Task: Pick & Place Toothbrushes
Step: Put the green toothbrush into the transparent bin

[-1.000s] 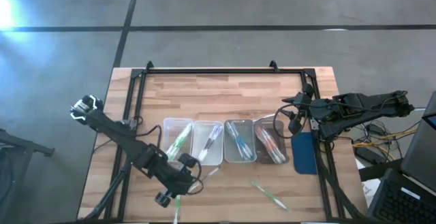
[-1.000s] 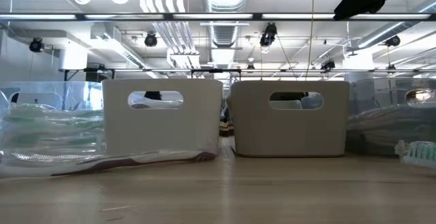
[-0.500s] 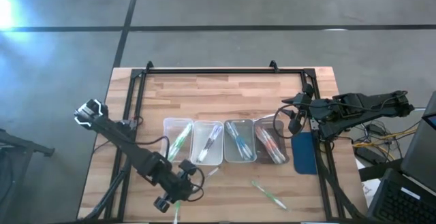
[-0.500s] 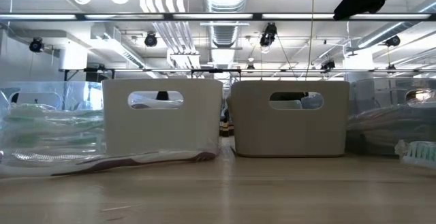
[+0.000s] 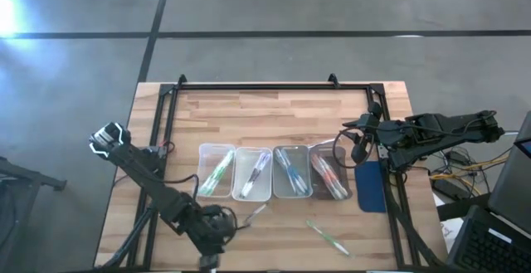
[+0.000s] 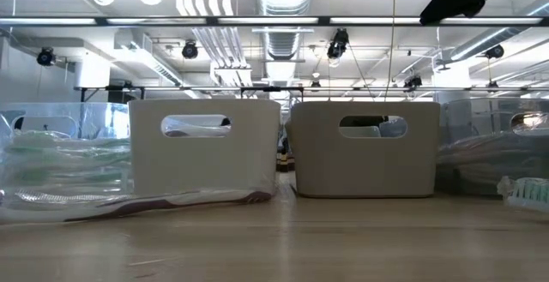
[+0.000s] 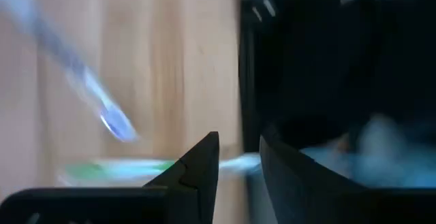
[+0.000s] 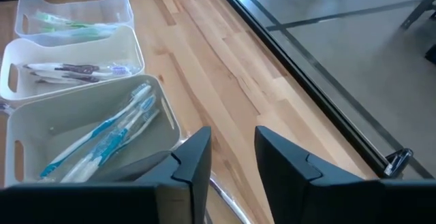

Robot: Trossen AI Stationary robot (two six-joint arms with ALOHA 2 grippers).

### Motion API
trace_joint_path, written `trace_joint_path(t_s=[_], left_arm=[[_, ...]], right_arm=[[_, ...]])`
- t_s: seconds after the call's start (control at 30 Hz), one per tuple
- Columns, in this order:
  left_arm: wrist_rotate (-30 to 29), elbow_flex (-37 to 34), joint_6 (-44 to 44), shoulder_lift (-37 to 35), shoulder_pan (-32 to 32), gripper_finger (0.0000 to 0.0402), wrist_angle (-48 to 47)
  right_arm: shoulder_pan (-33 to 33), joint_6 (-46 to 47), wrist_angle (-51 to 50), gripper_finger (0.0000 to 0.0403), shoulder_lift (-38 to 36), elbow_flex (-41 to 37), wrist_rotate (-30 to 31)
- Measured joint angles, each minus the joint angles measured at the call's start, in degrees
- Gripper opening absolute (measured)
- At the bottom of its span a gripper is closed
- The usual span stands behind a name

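Note:
My left gripper (image 5: 212, 253) hangs over the table's near edge, partly closed. In the left wrist view its fingertips (image 7: 238, 137) stand on either side of the pale end of a green toothbrush (image 7: 116, 171), which lies flat on the wood with that end at the table's edge. A blurred purple toothbrush (image 7: 82, 81) lies farther in, also seen loose before the trays (image 5: 254, 214). Another green toothbrush (image 5: 327, 237) lies near the front right. My right gripper (image 5: 355, 145) waits mostly closed at the right above the trays (image 8: 231, 141), with nothing between its fingers.
Four trays (image 5: 234, 192) stand in a row mid-table, holding green (image 5: 217, 172), purple (image 5: 257, 170), blue (image 5: 289, 170) and red (image 5: 327, 173) toothbrushes. A blue flat object (image 5: 371, 187) lies at their right. A black frame (image 5: 257, 85) borders the table. Bare wood lies behind and before the trays.
My left gripper has gone toward the table's near edge and down, rolling about its own axis, and now sits over the green toothbrush there. The toothbrushes and trays have stayed where they were.

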Motion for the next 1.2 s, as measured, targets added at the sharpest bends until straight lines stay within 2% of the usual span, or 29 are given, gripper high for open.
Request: trace_joint_path(t_s=[0.07, 0.1, 0.13, 0.2, 0.3, 0.4, 0.57, 0.93, 1.2], left_arm=[[-3.4, 0.0, -19.74, 0.0, -0.04, 0.0112, 1.68], [-6.05, -0.04, -26.89, 0.0, -0.02, 0.0112, 1.74], [-9.41, -0.31, -30.19, 0.0, 0.0, 0.0112, 1.31], [-16.08, -0.96, -29.71, 0.0, 0.36, 0.0111, 0.43], [-19.12, -1.11, -32.33, -0.03, 1.25, 0.0109, -1.7], [-20.99, -2.91, -40.97, 0.15, 0.56, 0.0108, -2.72], [-17.53, -6.89, -53.62, 1.35, -0.93, 0.0119, -2.58], [-9.62, -7.56, -63.59, 4.57, -2.66, 0.0208, 3.9], [-9.36, -7.26, -73.2, 6.0, -5.01, 0.0208, 4.29]], right_arm=[[0.0, 0.69, 0.0, 0.0102, 0.0, -0.01, -0.02], [0.0, 1.07, 0.0, 0.0099, 0.0, -0.01, -0.02], [0.0, 1.22, 0.0, 0.0096, 0.0, 0.0, -0.02], [0.0, 1.22, 0.0, 0.0089, 0.0, -0.02, -0.02], [0.0, 1.38, 0.0, 0.0079, 0.0, -0.02, -0.02], [0.04, 1.4, -0.09, 0.007, 0.0, 0.0, -0.11], [0.02, 1.21, -0.09, 0.0059, -0.01, -0.02, -0.92], [0.0, -0.61, -0.13, 0.0052, -0.02, -0.02, -1.05], [0.0, -2.25, -0.11, 0.0052, -0.02, -0.02, -1.14]])
